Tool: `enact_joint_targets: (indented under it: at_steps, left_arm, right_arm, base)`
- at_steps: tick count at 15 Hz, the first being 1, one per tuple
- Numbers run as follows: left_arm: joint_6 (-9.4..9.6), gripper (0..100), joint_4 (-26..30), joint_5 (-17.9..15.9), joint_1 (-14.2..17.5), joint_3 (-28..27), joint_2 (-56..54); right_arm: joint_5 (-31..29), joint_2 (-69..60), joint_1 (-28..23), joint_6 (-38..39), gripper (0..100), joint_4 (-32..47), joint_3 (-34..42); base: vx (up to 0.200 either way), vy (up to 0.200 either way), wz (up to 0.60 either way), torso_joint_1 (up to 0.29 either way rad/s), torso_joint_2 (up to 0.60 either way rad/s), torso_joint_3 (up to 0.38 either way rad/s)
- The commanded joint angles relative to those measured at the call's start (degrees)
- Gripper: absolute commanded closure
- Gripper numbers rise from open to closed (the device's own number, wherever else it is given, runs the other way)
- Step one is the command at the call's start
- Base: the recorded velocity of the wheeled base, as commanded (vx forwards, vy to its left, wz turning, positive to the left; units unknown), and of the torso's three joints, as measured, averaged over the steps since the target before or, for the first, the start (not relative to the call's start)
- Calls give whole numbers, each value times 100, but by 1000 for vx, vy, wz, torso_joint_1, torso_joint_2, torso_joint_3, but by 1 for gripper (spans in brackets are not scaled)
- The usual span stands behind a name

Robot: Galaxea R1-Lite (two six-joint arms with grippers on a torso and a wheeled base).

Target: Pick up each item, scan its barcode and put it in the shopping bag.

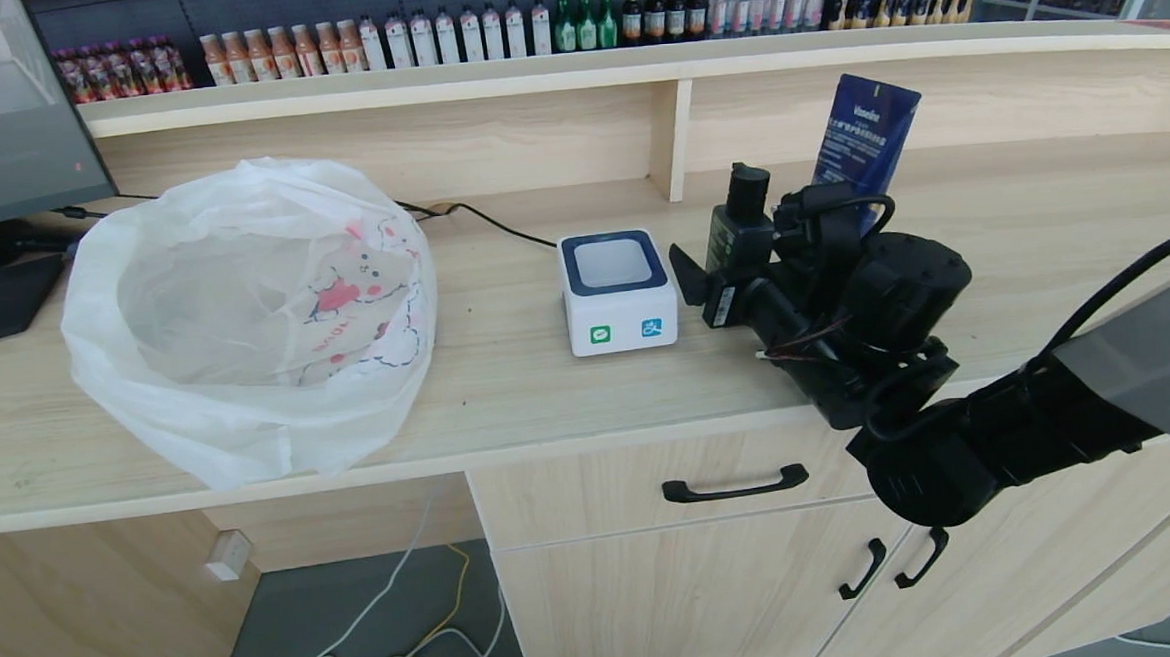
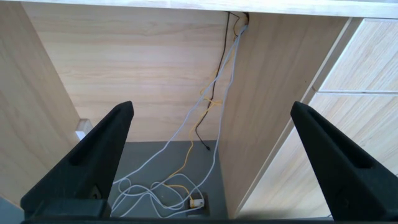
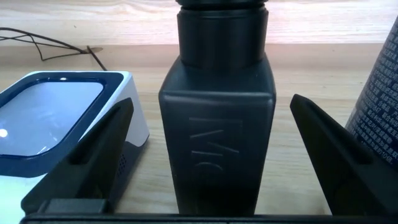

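Though your right hand brackets the bottle, it is released.
Upright bottle at its 12 o'clock, seemingly untouched.

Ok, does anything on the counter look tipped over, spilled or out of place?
Nothing stands out: the dark bottle and blue pack stand upright, the scanner sits flat, the shopping bag is open, no spills.

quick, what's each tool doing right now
left tool: open, empty
right tool: open around the dark bottle, not gripping it
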Motion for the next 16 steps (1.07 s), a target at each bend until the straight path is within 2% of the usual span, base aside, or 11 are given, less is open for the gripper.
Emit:
enact_joint_targets:
  at_steps: [1, 4, 5, 16]
  left_arm:
    - [-1, 0, -1, 0, 1, 0, -2]
    - [-1, 0, -1, 0, 1, 0, -2]
    - [-1, 0, -1, 0, 1, 0, -2]
    - [-1, 0, -1, 0, 1, 0, -2]
  right_arm:
    - [-1, 10, 2, 2, 0, 1, 9]
    - [-1, 63, 2, 20, 0, 1, 9]
    - [-1, 89, 2, 20, 100, 1, -18]
    - [8, -289, 116, 90, 100, -8, 185]
  base:
    - [0, 0, 0, 0, 0, 0]
    - [0, 0, 0, 0, 0, 0]
    - [0, 0, 0, 0, 0, 0]
    - [0, 0, 0, 0, 0, 0]
